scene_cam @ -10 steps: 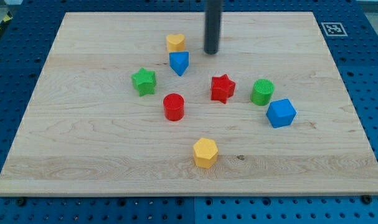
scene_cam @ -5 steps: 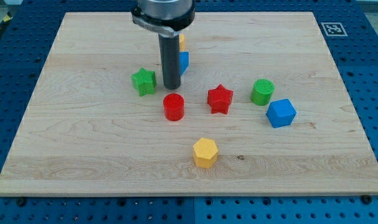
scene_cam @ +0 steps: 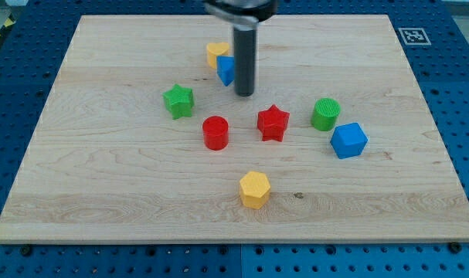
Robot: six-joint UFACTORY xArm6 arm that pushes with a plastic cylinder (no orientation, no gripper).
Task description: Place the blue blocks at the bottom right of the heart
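- The wooden board [scene_cam: 103, 177] is seen carrying eight blocks: two blue, two red, two green, two yellow.
- The blue cube [scene_cam: 348, 140] is unmoved, well apart from the yellow heart [scene_cam: 215, 52].
- The blue triangular block [scene_cam: 226, 69] has been pushed up against the heart.
- My tip [scene_cam: 244, 94], shifted rightward, is placed just right of it; no jaws exist.

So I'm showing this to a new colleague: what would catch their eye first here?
Probably the dark rod coming down from the view's top, my tip planted just right of the small blue block, which sits against the yellow heart. Next, the blue cube off at the view's right beside the green cylinder, and the red star mid-board.
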